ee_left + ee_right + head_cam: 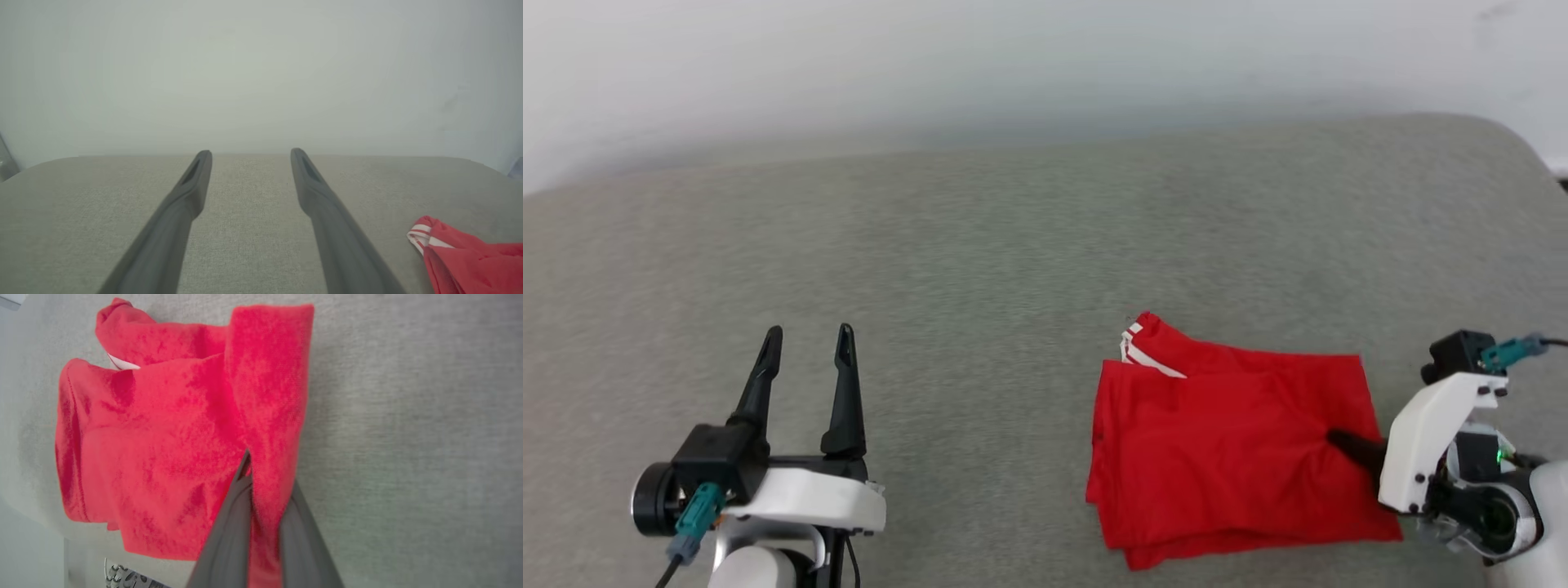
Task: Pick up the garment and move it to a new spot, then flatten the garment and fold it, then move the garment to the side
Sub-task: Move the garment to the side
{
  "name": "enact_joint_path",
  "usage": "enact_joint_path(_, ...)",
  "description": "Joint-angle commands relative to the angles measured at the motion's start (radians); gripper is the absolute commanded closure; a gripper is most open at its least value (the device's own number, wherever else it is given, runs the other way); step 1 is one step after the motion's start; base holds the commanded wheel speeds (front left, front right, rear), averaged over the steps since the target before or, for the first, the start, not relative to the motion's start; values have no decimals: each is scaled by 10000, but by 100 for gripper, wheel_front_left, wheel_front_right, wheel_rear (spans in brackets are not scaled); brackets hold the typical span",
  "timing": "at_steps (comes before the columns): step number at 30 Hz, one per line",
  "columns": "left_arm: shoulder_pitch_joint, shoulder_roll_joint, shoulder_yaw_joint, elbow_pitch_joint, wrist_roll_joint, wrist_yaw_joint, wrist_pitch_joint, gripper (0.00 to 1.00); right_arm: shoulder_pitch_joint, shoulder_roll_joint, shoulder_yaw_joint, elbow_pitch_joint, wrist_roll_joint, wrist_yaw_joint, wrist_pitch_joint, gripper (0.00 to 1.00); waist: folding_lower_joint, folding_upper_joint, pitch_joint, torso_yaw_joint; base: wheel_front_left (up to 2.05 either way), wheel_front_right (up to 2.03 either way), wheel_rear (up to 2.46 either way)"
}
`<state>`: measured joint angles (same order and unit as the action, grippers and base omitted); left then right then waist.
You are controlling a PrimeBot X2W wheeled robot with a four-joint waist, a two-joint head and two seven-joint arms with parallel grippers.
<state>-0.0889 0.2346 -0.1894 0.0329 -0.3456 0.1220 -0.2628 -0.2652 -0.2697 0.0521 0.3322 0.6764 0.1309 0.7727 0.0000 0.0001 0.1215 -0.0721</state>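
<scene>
— At four o'clock on the grey padded surface (1013, 245), is that where the garment (1233, 441) lies?
— Yes. It is folded into a rough red rectangle and lies flat. Its long axis runs nine to three in the head view.
— Which way does it point?
— The corner with the white-striped trim (1134, 343) pokes out toward eleven. The layered fold edges face nine and six.
— And the right gripper (1335, 439)?
— It comes in from three o'clock, clenched on the garment's right edge. The right wrist view shows a ridge of red cloth pinched between its dark fingers (233, 531).
— The left gripper (809, 335)?
— Released, with its fingers spread and pointing to twelve. It sits down at eight o'clock, well apart from the garment, with nothing between its fingers.
— Room to move?
— Bare surface stretches wide toward nine, and toward twelve up to the far edge, where the pale wall (1013, 49) begins. Toward two the surface rounds off at a corner. I cannot make out the surface's near edge.
</scene>
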Motion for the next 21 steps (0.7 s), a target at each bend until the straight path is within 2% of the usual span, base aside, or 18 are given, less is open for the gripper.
enact_joint_path(1, -228, 41, -57, -93, 93, -22, 14, 0, -423, -134, 114, 155, -234, -4, -201, 100, 0, -1, 500, -1123, 0, 0, 0)
enact_joint_path(7, -1054, 334, -277, -445, 392, -172, 382, 0, -1653, -459, 426, 959, -682, -4, -1022, 100, 0, -1, 1727, -2596, 0, 0, 0)
enact_joint_path(11, -1826, 582, -491, -659, 681, -317, 748, 0, -2632, -699, 417, 1670, -894, -4, -1986, 100, 0, -1, 2587, -3213, 0, 0, 0)
enact_joint_path(15, -2609, 757, -745, -931, 983, -467, 1173, 0, -3591, -1113, 200, 2478, -1121, -6, -2905, 100, 0, -1, 3357, -3432, 0, 0, 0)
enact_joint_path(21, -3485, 953, -986, -1370, 1280, -621, 1603, 0, -4823, -1922, -406, 3516, -1334, -6, -4063, 100, 0, -1, 4360, -3268, 0, 0, 0)
